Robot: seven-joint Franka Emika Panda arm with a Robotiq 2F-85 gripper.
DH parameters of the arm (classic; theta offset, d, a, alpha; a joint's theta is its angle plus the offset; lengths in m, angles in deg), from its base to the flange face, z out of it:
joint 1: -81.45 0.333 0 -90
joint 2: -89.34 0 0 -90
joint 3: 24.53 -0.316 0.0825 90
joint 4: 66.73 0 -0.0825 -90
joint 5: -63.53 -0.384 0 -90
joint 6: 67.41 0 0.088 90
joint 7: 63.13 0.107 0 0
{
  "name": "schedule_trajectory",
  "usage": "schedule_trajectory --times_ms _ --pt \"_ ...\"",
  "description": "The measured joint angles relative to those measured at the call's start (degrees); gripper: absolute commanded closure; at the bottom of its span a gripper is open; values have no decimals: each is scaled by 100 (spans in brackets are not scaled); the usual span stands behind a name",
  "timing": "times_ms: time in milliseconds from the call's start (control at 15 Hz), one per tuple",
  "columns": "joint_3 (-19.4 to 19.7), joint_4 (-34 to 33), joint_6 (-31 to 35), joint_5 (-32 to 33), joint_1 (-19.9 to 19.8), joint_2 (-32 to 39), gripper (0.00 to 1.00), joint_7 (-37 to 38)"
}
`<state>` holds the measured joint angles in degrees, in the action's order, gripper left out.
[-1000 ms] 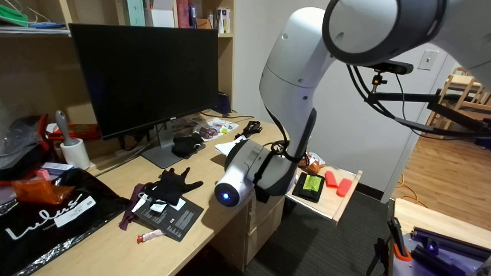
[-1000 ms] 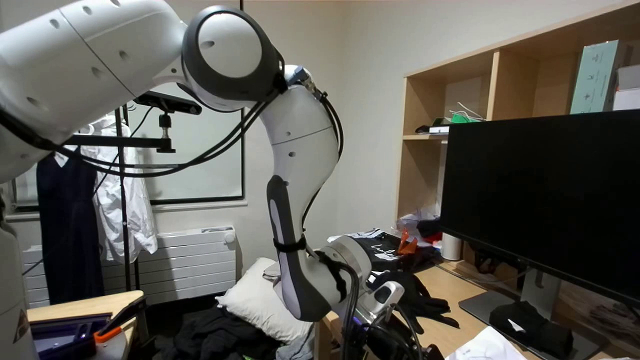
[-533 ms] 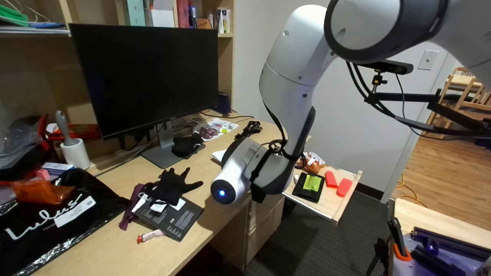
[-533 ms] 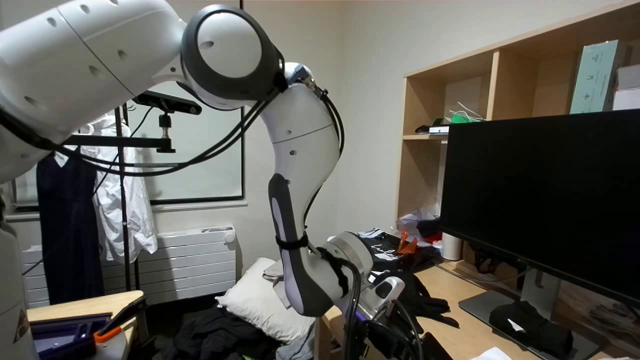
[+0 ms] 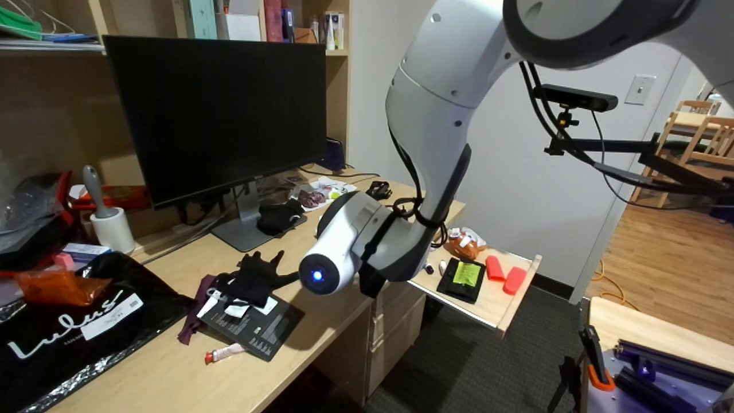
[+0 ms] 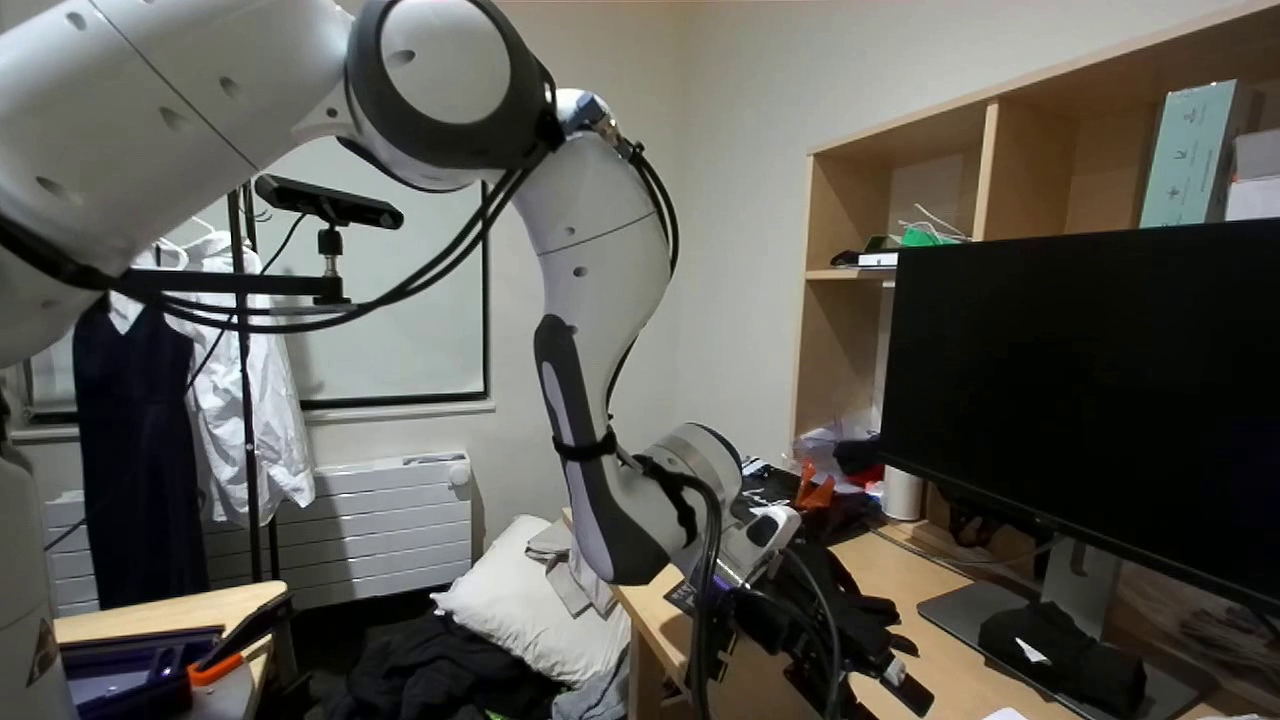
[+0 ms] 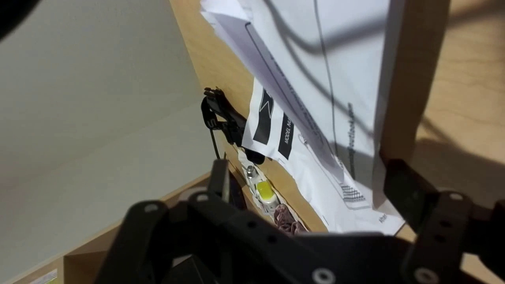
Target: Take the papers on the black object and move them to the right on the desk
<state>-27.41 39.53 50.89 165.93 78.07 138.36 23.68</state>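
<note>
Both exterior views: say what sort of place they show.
Probably a home study or a bedroom used as one: a light-wood desk bears a large monitor, with a hanging white shirt and a pillow also in view.

home-like study: desk [image 5: 312, 332], monitor [image 5: 223, 120], pillow [image 6: 520, 610]

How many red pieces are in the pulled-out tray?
2: one red piece beside the black item with the green patch, a second red piece nearer the raised rim of the tray. The arm covers part of the tray, so more may be hidden.
</note>
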Motion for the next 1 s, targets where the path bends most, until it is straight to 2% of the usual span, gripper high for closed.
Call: schedule_trajectory --times_ms 267,667,1000 --pt "-102 314 585 3 1 -386 0 0" --pt "-344 1253 1864 272 72 -1471 0 -144" --pt "-339 1882 2934 529 40 -2442 0 -975"
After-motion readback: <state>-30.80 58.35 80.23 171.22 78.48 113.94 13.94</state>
